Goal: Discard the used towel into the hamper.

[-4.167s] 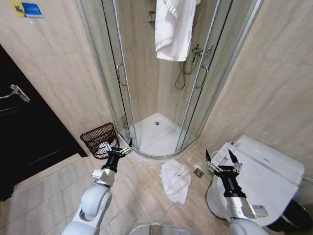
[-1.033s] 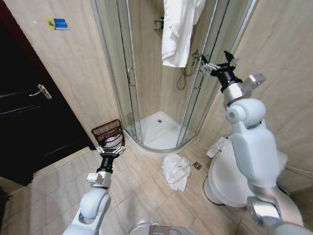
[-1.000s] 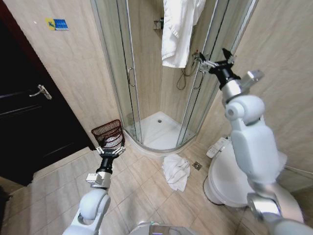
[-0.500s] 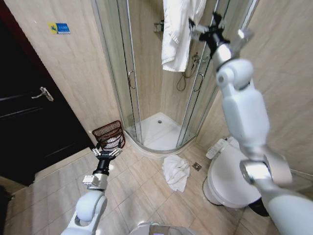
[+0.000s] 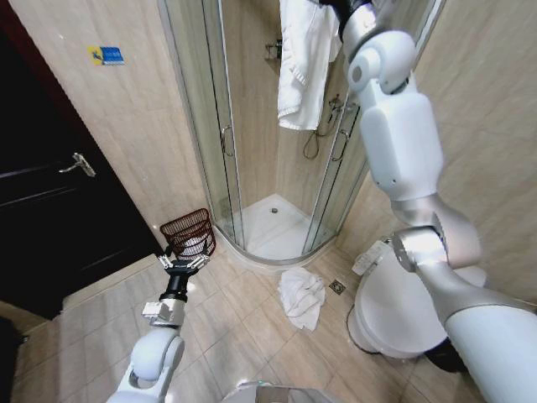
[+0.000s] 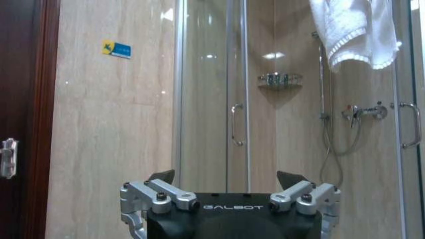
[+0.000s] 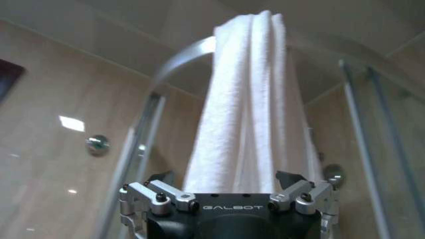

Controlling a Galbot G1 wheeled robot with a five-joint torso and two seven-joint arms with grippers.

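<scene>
The hanging towel (image 5: 304,59), white and draped over the top rail of the shower enclosure (image 5: 277,151), was not yet gripped, so the task stood at its opening step: nothing had been taken down and nothing carried. The hamper (image 5: 190,235), a dark reddish-brown wire basket, stood on the tiled floor against the wall just beside the shower door, with something pale already lying in it. A second white towel (image 5: 302,295) lay crumpled on the floor between the shower base and the toilet (image 5: 394,311); which of the two was meant as the used one could not be settled from the pictures, though the raised arm pointed to the hanging one.

The right tool (image 7: 228,185) was lifted high, close under that towel, its fingers (image 7: 159,178) apart and the cloth (image 7: 249,99) hanging ahead of the gap, not between them. Grasping, pulling free, carrying across and dropping all remained, by my reading.

The left tool (image 5: 179,261) was held about level at roughly door-handle height, its fingers (image 6: 161,176) likewise spread and empty.

The head view gave the layout: hamper, floor towel, toilet, and the right arm running up past the top edge. The right wrist view supplied what that edge cut off, the open tool beneath the folded cloth and the curved rail. The left wrist view looked across at the shower door handle (image 6: 236,124), the mixer tap (image 6: 362,112) and the towel's lower hem (image 6: 355,30).
</scene>
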